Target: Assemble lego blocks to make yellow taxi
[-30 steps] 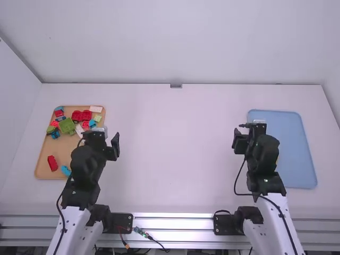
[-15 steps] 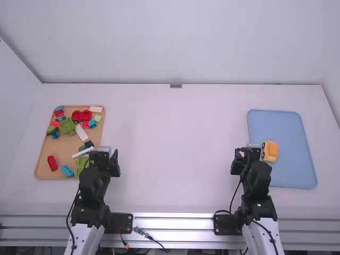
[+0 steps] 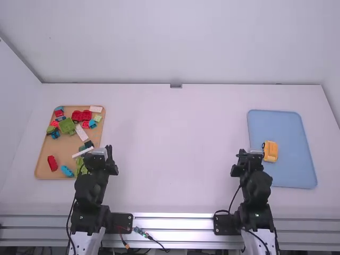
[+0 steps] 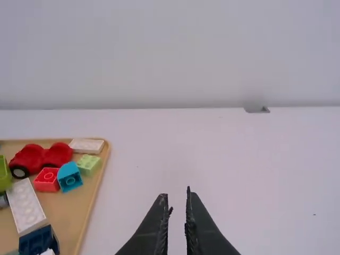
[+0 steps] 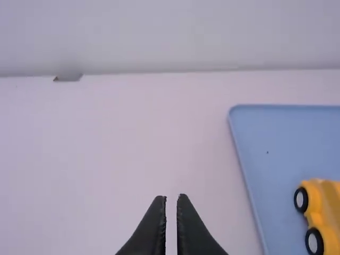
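My left gripper (image 3: 108, 156) hangs beside the wooden tray's right edge. In the left wrist view my left gripper (image 4: 177, 203) is shut, a thin gap between its fingers and nothing held. My right gripper (image 3: 243, 157) is left of the blue tray (image 3: 287, 172); in the right wrist view my right gripper (image 5: 171, 203) is also shut and holds nothing. A yellow wheeled car piece (image 3: 271, 151) rests on the blue tray; the right wrist view shows the yellow piece (image 5: 325, 215) with two black wheels. Loose blocks, including a green one (image 3: 67, 126), lie on the wooden tray (image 3: 41, 164).
A red car sits near the wooden tray's back, by a white block (image 3: 95, 109). A red piece (image 3: 52, 163) and a blue one (image 3: 67, 171) lie toward its front. White table (image 3: 175, 154) separates the two trays.
Both arms have drawn back toward their bases, uncovering the yellow car piece and more blocks on the wooden tray. The blocks have not moved.
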### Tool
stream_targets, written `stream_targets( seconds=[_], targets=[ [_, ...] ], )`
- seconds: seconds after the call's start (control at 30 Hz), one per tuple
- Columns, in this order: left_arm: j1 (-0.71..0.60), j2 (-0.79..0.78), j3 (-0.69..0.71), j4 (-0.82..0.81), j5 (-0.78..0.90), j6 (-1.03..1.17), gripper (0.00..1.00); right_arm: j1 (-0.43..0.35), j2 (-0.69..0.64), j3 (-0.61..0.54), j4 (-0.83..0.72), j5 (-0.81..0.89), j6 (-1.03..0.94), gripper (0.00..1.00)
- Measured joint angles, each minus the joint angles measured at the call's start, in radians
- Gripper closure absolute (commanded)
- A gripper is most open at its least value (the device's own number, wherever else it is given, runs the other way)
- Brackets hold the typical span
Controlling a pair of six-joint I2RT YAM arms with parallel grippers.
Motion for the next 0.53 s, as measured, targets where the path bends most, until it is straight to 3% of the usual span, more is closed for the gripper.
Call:
stream_targets(
  seconds=[0.23,0.53],
  targets=[
    [0.0,0.0,0.0,0.0,0.0,0.001,1.0,0.0,-0.074,0.0,0.0,0.0,-0.001,1.0],
    [0.0,0.0,0.0,0.0,0.0,0.0,1.0,0.0,-0.158,0.0,0.0,-0.001,-0.002,1.0]
  ],
)
